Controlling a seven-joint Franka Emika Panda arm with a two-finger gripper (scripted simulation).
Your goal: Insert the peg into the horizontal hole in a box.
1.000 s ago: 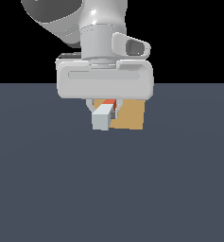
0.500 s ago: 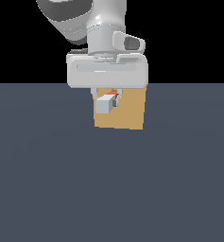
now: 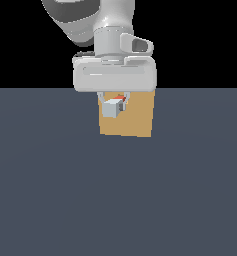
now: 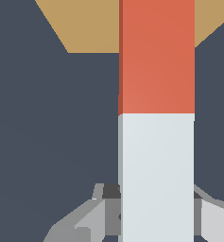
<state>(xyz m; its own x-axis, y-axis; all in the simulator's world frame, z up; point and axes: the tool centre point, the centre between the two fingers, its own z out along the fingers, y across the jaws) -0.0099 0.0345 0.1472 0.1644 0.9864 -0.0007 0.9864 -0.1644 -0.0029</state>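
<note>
The gripper (image 3: 114,102) grips the peg (image 4: 156,123) by its pale grey-white half, fingers (image 4: 92,215) closed against both sides. The orange-red half points toward the tan box (image 3: 135,120), which stands on the dark floor (image 3: 115,200) behind it. The hole is hidden.

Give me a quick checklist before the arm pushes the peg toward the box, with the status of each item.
1. Peg held in the hand: ok, fingers sit on both sides of its white half.
2. Orange end leads toward the box: ok in the wrist view.
3. Peg raised off the floor, in front of the box face: ok in the exterior view.
4. Hole visible: not ok, hidden in both views.
5. Peg lined up with the hole: cannot tell.
6. Tip already inside the box: cannot tell.
</note>
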